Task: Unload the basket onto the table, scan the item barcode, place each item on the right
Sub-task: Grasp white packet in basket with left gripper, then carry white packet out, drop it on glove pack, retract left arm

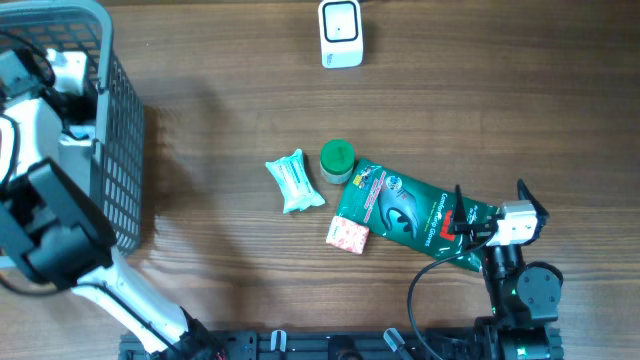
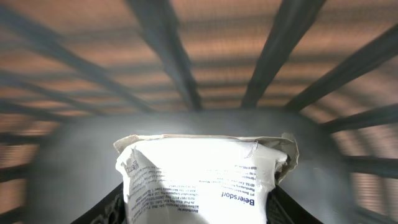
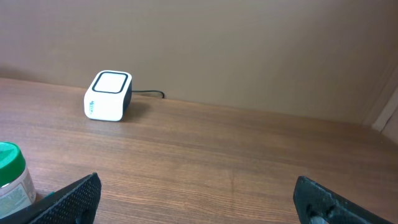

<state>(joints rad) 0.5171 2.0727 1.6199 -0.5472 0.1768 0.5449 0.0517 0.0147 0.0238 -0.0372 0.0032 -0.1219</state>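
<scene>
Left gripper point(image 2: 194, 210) sits inside the grey wire basket point(image 1: 125, 150), its dark fingers point(image 2: 102, 208) on either side of a white pack point(image 2: 199, 174). Whether they clamp it, I cannot tell. Basket bars ring the pack, which fills the gap between the fingers. Its print reads "Beiersdorf". The white scanner point(image 1: 341, 33) stands well apart on the table point(image 1: 500, 100). The right gripper point(image 3: 199, 202) gapes wide, holding nothing.

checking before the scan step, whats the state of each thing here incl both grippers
left gripper: in the basket, white packet between its fingers, grip unclear
right gripper: open, empty, over one end of the green pouch
white packet: crumpled at the top
green pouch: lying flat
jar: upright, green lid on
teal packet: lying flat
pink packet: lying flat
scanner: upright, cable attached
</scene>
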